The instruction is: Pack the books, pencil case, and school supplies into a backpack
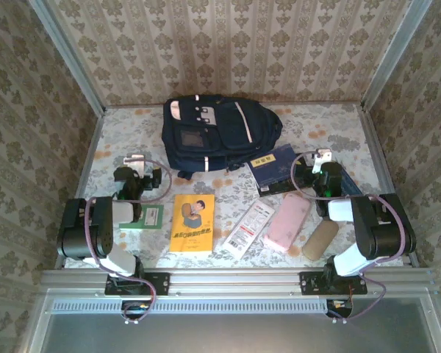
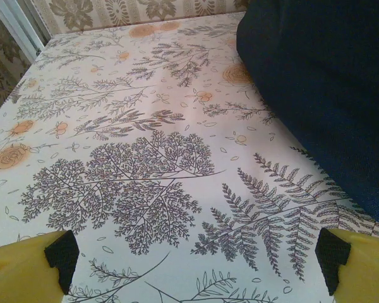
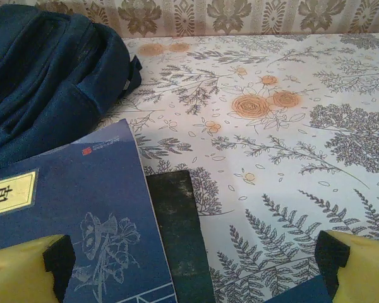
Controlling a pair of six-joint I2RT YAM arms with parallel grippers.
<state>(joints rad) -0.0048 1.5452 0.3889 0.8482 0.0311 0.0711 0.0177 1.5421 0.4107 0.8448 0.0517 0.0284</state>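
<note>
Both wide open, nothing held: left gripper [image 2: 196, 259] over bare table [image 2: 145, 126], backpack [image 1: 217, 136] just to its right; right gripper [image 3: 192, 259] over the navy book [image 3: 82, 208] corner. Backpack lies flat at far centre, long axis roughly left-right. Near row, left to right: green booklet [image 1: 145, 216], yellow paperback [image 1: 192, 224], white packet [image 1: 248, 228], pink pouch [image 1: 287, 220], tan pouch [image 1: 320, 240].
</note>
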